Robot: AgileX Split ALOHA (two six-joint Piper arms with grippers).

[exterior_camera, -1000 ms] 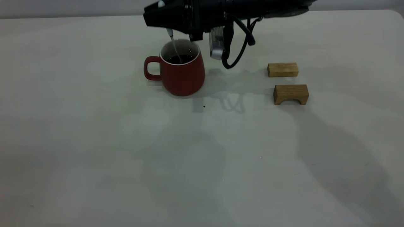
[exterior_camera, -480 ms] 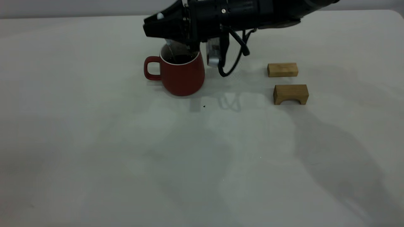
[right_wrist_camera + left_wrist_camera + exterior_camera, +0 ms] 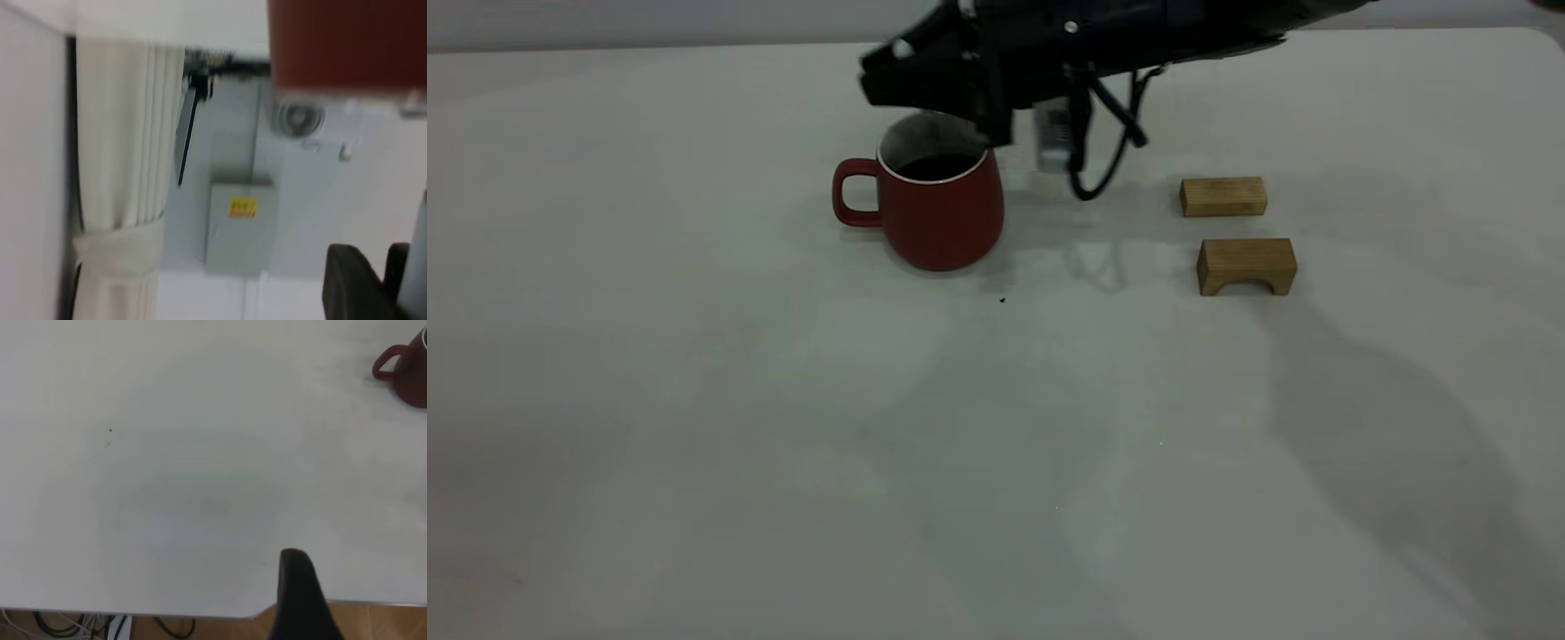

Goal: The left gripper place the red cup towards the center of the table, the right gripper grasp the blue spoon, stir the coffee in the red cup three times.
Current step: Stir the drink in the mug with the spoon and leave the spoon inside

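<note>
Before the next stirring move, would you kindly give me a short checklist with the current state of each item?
1. The red cup stands upright on the table: ok.
2. The coffee is in the cup, with no spill seen around it: ok.
3. The right hand is over the cup's rim, with the blue spoon in it; the pale handle tip shows: ok.
4. Spoon bowl dipped in the coffee: cannot tell, because the hand hides it.
5. The left hand is back by the table's edge, far from the cup: ok.
6. The flat wooden block and the arched wooden block stand apart from the cup: ok.
</note>
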